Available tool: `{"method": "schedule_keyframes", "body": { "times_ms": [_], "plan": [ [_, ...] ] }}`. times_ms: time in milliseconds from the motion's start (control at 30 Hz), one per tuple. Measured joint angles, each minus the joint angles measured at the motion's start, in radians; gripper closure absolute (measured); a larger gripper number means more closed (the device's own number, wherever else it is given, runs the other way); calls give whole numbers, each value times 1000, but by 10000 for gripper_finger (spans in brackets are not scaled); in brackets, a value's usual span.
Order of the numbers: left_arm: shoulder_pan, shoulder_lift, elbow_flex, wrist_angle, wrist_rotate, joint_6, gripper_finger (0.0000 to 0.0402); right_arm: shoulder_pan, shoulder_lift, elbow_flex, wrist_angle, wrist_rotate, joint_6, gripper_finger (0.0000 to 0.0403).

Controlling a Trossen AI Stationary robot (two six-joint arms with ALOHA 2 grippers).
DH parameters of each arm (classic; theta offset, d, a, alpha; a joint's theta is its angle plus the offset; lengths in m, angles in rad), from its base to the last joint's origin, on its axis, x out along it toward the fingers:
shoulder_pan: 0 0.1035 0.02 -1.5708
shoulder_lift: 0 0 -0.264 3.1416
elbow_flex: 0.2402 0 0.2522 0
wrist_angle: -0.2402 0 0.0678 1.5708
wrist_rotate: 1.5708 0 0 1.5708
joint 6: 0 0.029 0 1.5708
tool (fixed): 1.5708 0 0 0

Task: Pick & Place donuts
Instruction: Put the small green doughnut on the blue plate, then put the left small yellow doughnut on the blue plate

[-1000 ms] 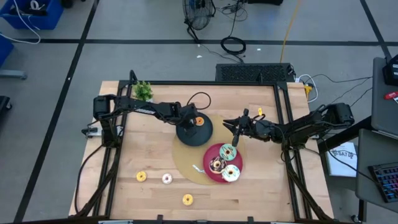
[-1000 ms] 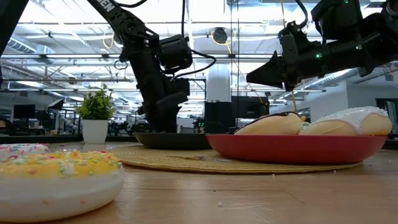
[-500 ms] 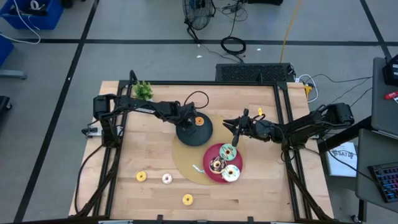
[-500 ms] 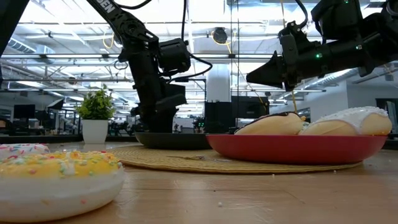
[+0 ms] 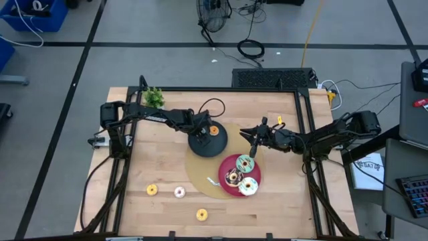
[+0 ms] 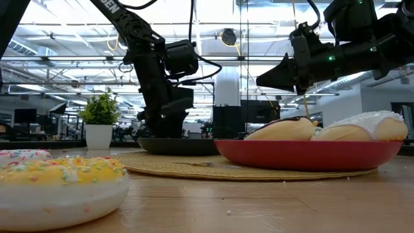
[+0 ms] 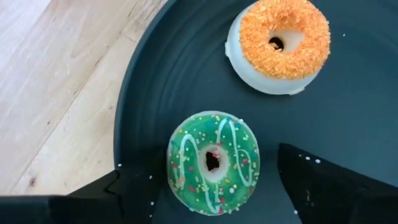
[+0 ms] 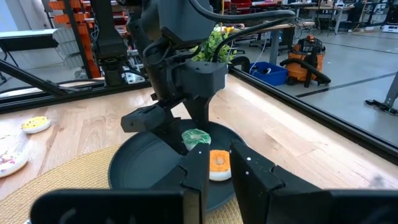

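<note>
My left gripper point(image 5: 198, 132) hangs open over the round black plate point(image 7: 155, 74), pointing steeply down. A small green donut point(image 7: 212, 163) lies flat on the plate between its two fingers, with a gap on each side. A small orange donut point(image 7: 278, 45) lies flat on the same plate beyond it. My right gripper point(image 5: 254, 142) is shut and empty. It is held level above the table, to the right of the black plate and behind the red plate point(image 5: 227, 166). The red plate holds a mint-green point(image 5: 245, 162), a brown point(image 5: 233, 177) and a white donut point(image 5: 248, 186).
Both plates stand on a round tan mat point(image 5: 198, 175). Two yellow donuts point(image 5: 152, 189) point(image 5: 201, 214) and a pale pink one point(image 5: 179, 192) lie loose on the wood near the front edge. A small potted plant point(image 5: 154, 98) stands at the far left corner.
My left gripper has opened over the black plate while staying in place.
</note>
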State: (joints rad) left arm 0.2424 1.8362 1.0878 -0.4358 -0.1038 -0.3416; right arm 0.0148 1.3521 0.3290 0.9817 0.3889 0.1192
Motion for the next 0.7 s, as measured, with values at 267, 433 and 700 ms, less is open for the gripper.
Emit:
{"method": "schedule_keyframes", "body": {
  "times_ms": [267,433,700],
  "plan": [
    [-3,-90,0,-4,68,22,84,0,0,0,0,0,0,348],
    [-38,-197,0,-12,115,67,91,0,0,0,0,0,0,348],
    [-168,-330,0,-92,251,120,91,0,0,0,0,-1,0,348]
  ]
}}
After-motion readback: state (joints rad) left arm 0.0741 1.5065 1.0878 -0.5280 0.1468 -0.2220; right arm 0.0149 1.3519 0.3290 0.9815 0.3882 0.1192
